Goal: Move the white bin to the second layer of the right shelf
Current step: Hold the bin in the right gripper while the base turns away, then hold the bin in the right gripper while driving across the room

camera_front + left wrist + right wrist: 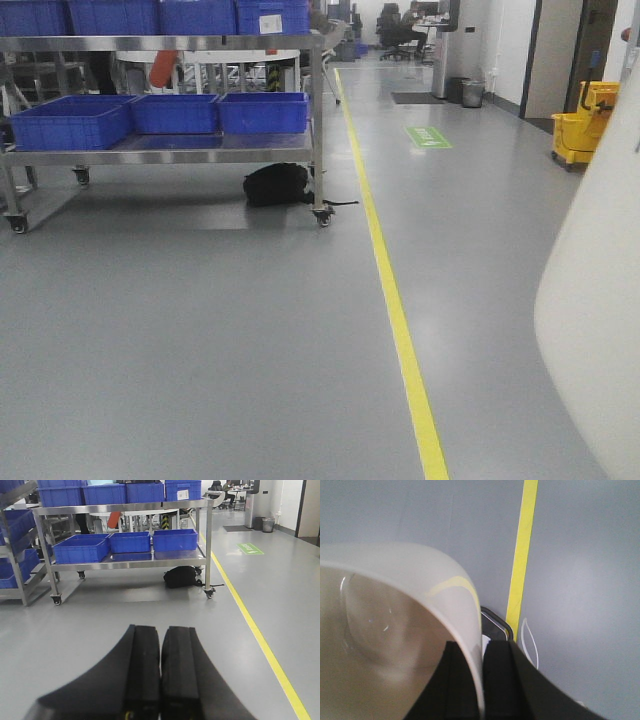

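Right claw [481, 647] pinching the wall of the white bin [395, 595] at the rim; one black finger [457, 680] inside the tub, the other outside, wall clamped between them; bin mouth faces the right wrist camera; glossy cream inside, rounded base in view; bin hangs above the grey floor [580, 580], just left of the yellow line [522, 555] in that view; the line reflects on the bin's rim; thin white cable loop [530, 645] just beside the outer finger.

Front view: the white bin [600, 300] fills the right edge, only its smooth curved outer wall showing, floor beyond it; no print visible from here.

Left claw [160, 630] pressed together, nothing between the fingers; hangs over bare floor, pointing toward a steel cart [125, 507] on castors; the cart is well apart from both claws; blue crates [130, 541] in a row on its lower level, more on top; black bag [181, 576] on the floor under the cart, near its right legs; second rack [20, 575] with blue crates at the left edge, cropped, cannot tell its surface.

Far right in the front view: yellow mop bucket [585, 125] by the wall; green floor marking [428, 137] right of the line.
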Controlling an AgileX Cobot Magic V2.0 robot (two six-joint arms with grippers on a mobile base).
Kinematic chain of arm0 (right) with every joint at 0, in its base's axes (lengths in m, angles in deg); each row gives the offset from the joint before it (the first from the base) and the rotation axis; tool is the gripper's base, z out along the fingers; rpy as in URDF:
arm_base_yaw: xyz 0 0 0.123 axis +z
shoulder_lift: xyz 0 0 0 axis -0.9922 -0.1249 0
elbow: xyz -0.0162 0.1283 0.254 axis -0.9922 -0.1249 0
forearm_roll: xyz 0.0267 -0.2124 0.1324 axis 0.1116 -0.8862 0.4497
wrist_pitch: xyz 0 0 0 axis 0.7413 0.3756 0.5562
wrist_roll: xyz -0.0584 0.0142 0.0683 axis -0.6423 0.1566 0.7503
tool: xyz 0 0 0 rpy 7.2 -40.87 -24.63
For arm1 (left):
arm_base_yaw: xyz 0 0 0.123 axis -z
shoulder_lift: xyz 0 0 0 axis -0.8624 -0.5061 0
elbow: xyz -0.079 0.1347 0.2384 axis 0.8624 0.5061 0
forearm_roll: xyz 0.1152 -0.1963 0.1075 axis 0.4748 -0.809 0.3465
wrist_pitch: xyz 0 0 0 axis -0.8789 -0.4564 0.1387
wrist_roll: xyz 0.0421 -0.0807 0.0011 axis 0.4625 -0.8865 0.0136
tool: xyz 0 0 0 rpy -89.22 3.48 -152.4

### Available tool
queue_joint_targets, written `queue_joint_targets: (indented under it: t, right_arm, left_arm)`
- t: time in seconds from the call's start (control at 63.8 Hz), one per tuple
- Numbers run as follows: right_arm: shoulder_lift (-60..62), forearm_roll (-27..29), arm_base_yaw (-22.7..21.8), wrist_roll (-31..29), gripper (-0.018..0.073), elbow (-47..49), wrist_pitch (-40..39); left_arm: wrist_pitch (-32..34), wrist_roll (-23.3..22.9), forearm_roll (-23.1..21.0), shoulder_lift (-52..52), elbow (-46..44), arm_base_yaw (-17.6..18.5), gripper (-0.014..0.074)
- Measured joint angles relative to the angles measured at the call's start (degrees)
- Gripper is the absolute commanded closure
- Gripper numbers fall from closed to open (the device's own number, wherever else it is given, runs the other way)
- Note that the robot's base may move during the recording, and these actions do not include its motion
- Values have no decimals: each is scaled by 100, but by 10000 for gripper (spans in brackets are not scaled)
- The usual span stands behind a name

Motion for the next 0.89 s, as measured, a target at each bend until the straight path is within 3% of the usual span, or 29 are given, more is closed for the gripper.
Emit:
queue_joint_targets:
  t: [0.894]
  right_arm:
    - [0,-31,0,0,501,0,0]
  left_arm:
    - [0,0,0,0,0,0,512]
